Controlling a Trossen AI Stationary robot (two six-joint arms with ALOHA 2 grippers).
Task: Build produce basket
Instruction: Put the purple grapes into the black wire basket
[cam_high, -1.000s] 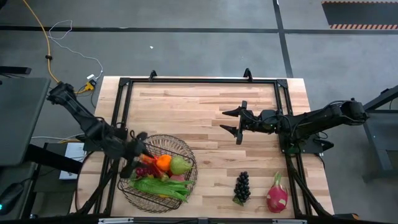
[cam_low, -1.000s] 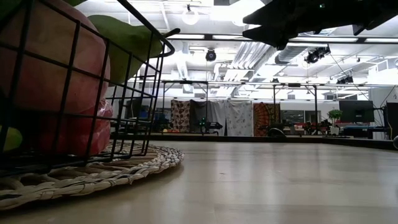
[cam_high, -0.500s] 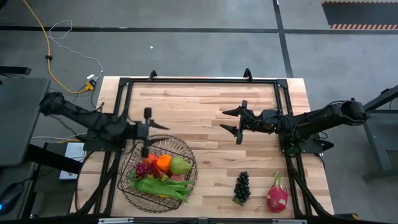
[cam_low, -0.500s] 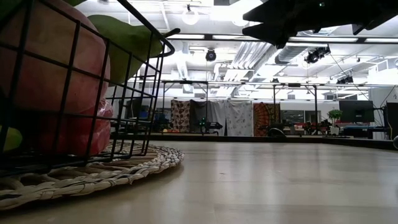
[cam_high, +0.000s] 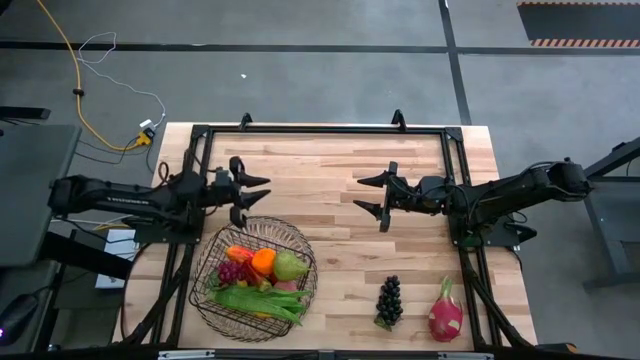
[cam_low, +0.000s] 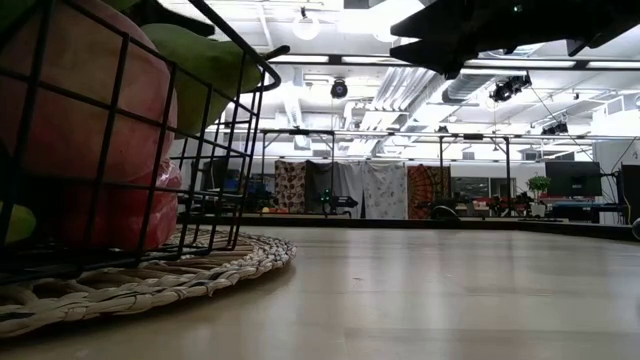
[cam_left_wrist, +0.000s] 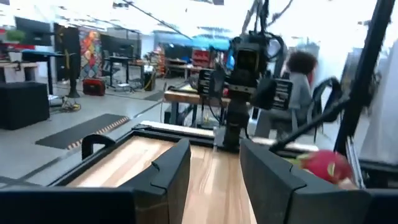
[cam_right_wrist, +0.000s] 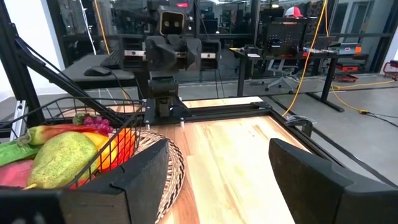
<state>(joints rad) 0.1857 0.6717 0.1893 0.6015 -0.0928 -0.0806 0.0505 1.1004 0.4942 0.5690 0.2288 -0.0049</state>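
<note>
Your left gripper (cam_high: 252, 196) hangs over the table (cam_high: 330, 165) just beyond the far rim of the basket (cam_high: 300, 245), fingers spread with nothing between them, as the left wrist view confirms. The basket sits near the front left of the table on a woven mat (cam_low: 150, 285), and in it you have an orange (cam_high: 263, 261), a green pear (cam_high: 290, 266), purple grapes (cam_high: 231, 271), green beans (cam_high: 255, 301) and something red along the near side; the rest is too crowded to sort out. Your right gripper (cam_high: 372, 195) waits over the middle of the table, well to the right of the basket, pointing left, jaws wide apart and empty. Two pieces lie outside the basket at the front right: a bunch of dark grapes (cam_high: 389, 299) and, just to its right, a pink dragon fruit (cam_high: 446, 312), neither touching the other, both well clear of either gripper. Between the basket and the dark grapes you have a bare strip of wood, and the whole far half of the table is open under both arms. A dark metal frame (cam_high: 320, 130) runs along the far edge and down both sides. No writing or label can be read anywhere.
</note>
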